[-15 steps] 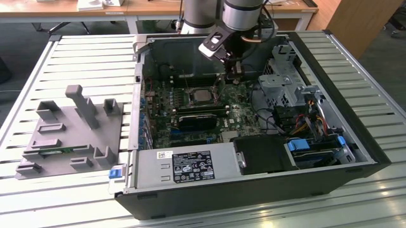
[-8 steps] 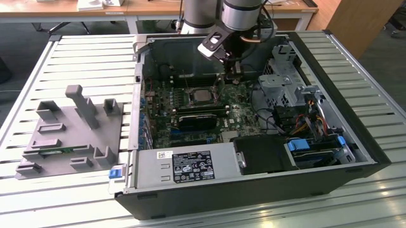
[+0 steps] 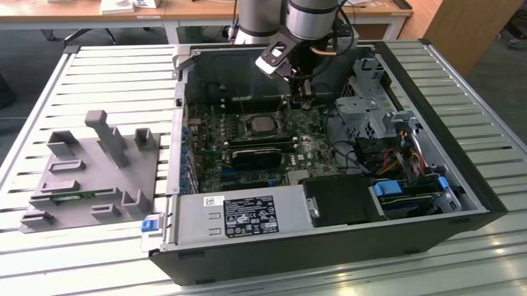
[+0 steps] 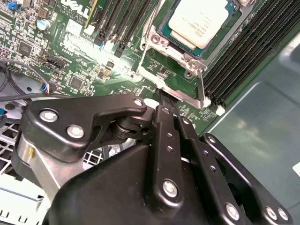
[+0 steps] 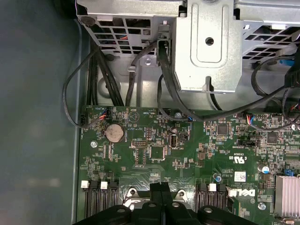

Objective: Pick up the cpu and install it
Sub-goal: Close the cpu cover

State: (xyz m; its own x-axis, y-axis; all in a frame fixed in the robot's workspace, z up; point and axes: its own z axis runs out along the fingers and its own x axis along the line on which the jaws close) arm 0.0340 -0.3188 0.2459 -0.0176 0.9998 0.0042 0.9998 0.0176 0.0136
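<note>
The cpu (image 3: 263,125) lies flat in the motherboard socket inside the open computer case (image 3: 461,154). Its silver top (image 4: 201,21) sits within the metal socket frame (image 4: 161,58). My gripper (image 3: 300,98) hangs just beside the socket, on the exterior view's right of it and slightly farther back. Its black fingers (image 4: 165,105) are pressed together with nothing between them, and their tips stand close to the frame's edge, beside a thin metal lever (image 4: 201,89). In the first wrist view the shut fingertips (image 5: 161,187) point down at the green board (image 5: 187,154).
A grey fixture (image 3: 91,172) stands on the slatted table at the exterior view's left. In the case are a power supply (image 3: 239,216), a metal drive cage (image 5: 208,47) with black cables (image 5: 112,79), black memory slots (image 4: 243,51) and a heatsink (image 3: 255,157).
</note>
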